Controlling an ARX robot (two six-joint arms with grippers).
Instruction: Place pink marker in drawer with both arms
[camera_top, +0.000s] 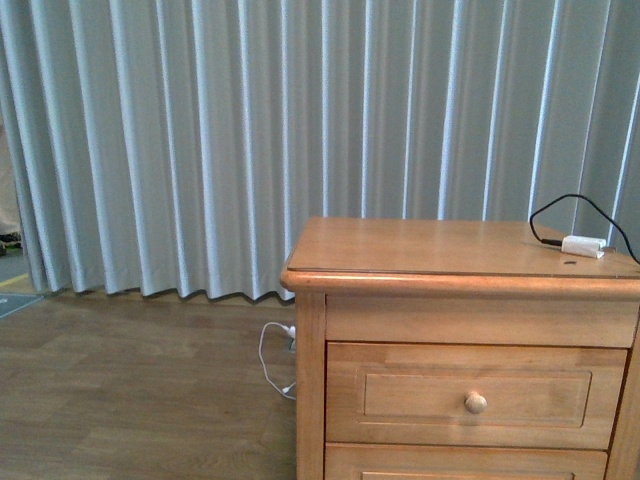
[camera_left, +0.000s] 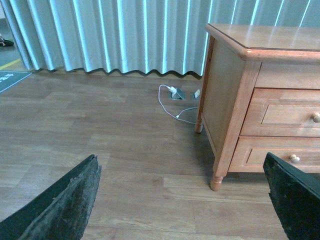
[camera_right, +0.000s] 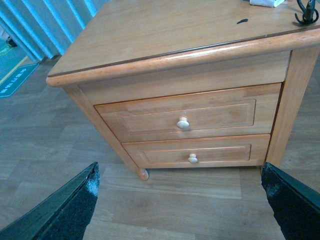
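Note:
The drawer (camera_top: 476, 395), honey-brown with one round pale knob (camera_top: 476, 402), is shut in the nightstand (camera_top: 440, 250) at the right of the front view. It also shows in the right wrist view (camera_right: 220, 116) and at the edge of the left wrist view (camera_left: 285, 112). The pink marker is out of view in every frame. My left gripper (camera_left: 182, 200) is open and empty above the wooden floor, left of the nightstand. My right gripper (camera_right: 180, 205) is open and empty, in front of the nightstand and apart from it. Neither arm shows in the front view.
A white adapter block (camera_top: 583, 244) with a black cable lies on the nightstand's top at the far right. The matching lower drawer (camera_right: 220, 151) is shut. A white charger cable (camera_left: 172, 97) lies on the floor by the pale curtain (camera_top: 200, 140).

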